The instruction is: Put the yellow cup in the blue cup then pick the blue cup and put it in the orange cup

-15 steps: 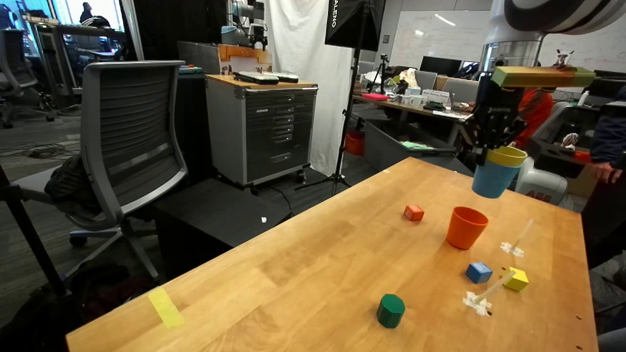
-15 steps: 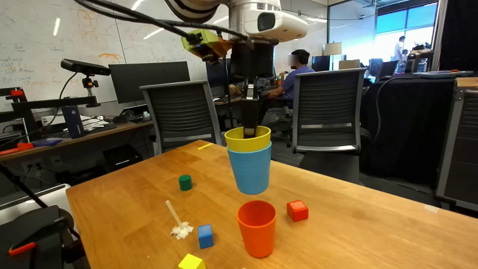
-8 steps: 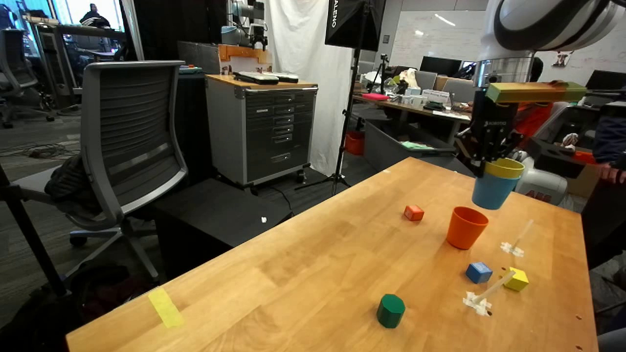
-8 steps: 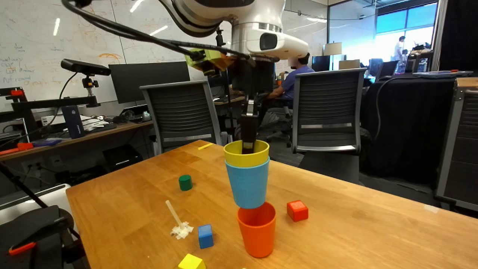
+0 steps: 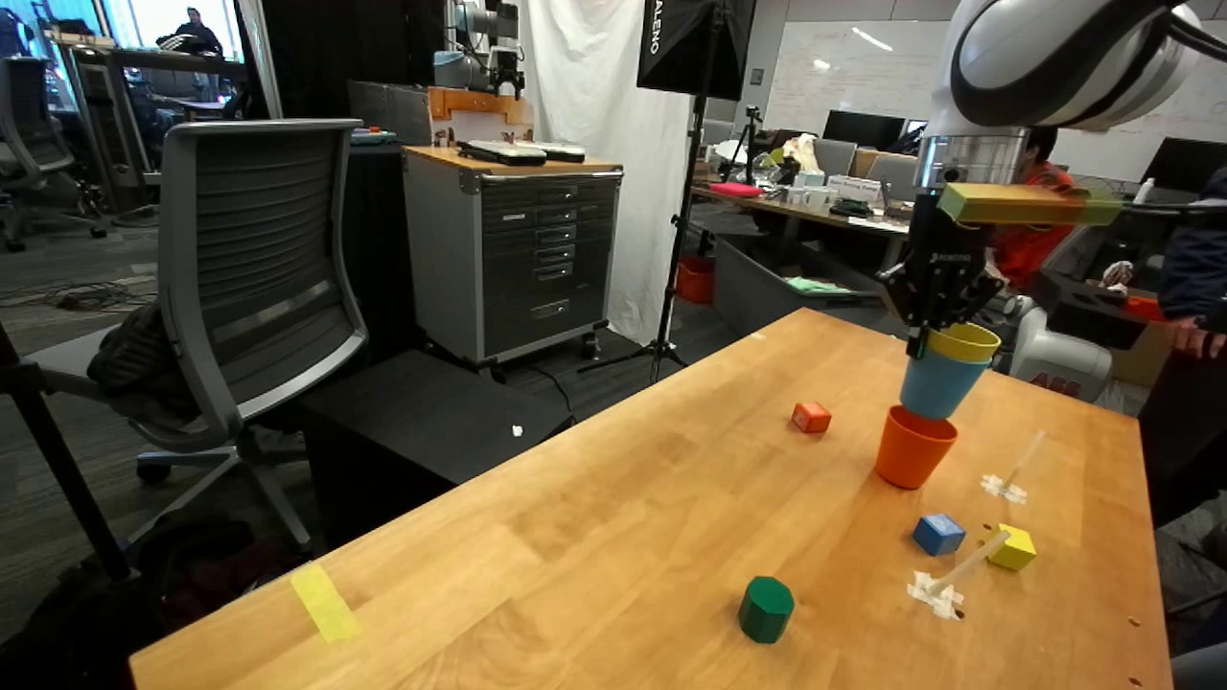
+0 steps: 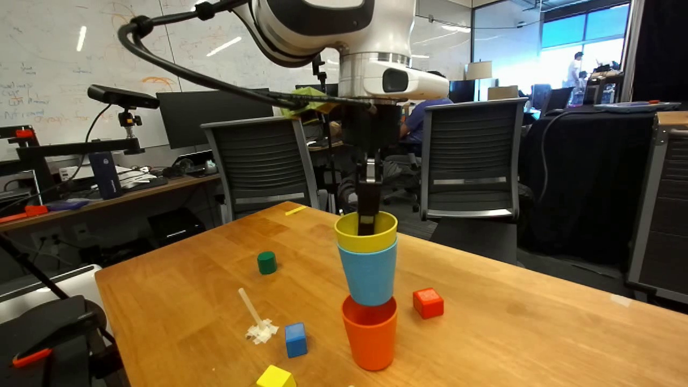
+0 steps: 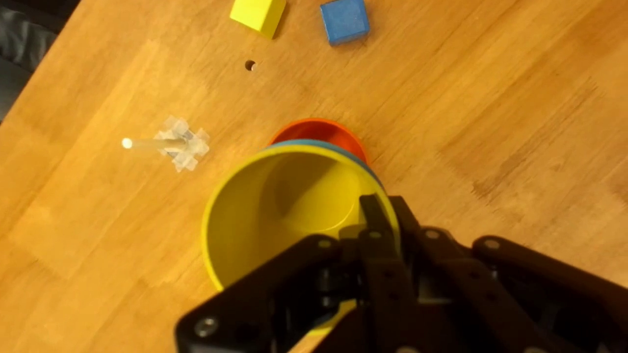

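fingers pinched on yellow cup | yellow inside blue cup | blue over orange cup, entry unclear

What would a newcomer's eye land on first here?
Probably the bright yellow cup nested in the blue cup, held at the rim by the gripper, over the orange cup standing on the wooden table. Next, perhaps, the small red block and blue block, on either side of the orange cup in an exterior view.

Three cups, four blocks
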Available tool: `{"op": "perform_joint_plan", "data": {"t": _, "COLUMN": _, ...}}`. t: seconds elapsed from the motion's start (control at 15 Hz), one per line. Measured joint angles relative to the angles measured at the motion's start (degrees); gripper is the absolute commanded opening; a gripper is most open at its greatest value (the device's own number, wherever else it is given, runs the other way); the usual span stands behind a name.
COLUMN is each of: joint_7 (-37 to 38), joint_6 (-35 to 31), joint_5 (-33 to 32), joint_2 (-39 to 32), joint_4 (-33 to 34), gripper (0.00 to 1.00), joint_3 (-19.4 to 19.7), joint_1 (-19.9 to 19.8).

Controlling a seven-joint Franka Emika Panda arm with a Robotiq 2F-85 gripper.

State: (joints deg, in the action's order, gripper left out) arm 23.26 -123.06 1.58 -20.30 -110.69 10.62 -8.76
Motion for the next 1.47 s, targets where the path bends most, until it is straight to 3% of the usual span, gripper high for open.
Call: {"op": "perform_joint_plan", "data": {"t": 1.47, "joint_7": -2.52, "joint_6": -2.35, "joint_5": 1.19, "joint_2": -5.18, "joint_4": 0.00, "gripper": 0.02, "joint_3": -0.06, "joint_1": 0.00}}
